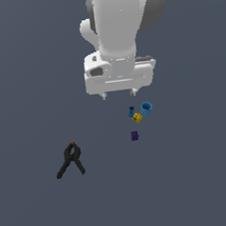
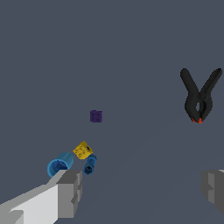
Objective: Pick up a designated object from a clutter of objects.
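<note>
The bright-blue hollow cup (image 1: 146, 108) stands upright on the dark floor, its round rim showing; it also shows in the wrist view (image 2: 60, 165). Near it are the yellow cube (image 1: 137, 117) (image 2: 82, 150) and the tiny dark-blue piece (image 1: 132, 112) (image 2: 90, 165). The small purple block (image 1: 134, 135) (image 2: 96, 116) lies a little apart. The black spring clamp with red tip (image 1: 70, 160) (image 2: 200, 98) lies far off at the exterior view's left. My gripper (image 1: 118, 94) (image 2: 142, 192) is open and empty, held above the floor just behind the cup cluster.
The floor is a plain dark grey surface with no edges in view. The arm's white body (image 1: 120, 29) fills the top middle of the exterior view. One finger (image 2: 70, 192) stands close beside the cup in the wrist view.
</note>
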### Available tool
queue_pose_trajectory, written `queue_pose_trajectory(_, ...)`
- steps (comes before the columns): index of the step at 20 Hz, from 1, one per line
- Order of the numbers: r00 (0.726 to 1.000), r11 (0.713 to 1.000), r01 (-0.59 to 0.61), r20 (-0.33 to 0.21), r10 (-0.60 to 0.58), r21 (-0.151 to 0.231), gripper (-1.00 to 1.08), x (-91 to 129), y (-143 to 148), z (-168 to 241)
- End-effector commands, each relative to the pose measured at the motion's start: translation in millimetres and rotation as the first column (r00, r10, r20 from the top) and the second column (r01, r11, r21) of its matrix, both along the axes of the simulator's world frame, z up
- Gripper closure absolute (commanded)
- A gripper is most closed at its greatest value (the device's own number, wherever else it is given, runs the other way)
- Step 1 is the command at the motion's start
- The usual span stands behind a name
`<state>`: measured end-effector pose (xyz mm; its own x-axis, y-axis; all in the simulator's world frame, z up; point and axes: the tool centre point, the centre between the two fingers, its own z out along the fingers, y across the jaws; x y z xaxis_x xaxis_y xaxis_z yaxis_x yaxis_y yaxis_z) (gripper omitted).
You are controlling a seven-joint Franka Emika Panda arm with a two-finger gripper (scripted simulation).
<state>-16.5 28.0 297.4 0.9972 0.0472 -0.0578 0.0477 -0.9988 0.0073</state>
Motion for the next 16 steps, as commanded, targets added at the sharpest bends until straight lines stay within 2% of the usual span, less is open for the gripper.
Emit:
queue_pose_trajectory(1,1.000,1.000,0.000,0.000,0.000,0.000,-0.92,0,0,0)
queue_pose_trajectory(10,0.998,0.998,-0.068,0.006,0.068,0.000,-0.92,6,16,1)
queue_pose_trajectory(16,0.998,0.998,-0.064,0.006,0.064,-0.001,-0.92,6,18,-1)
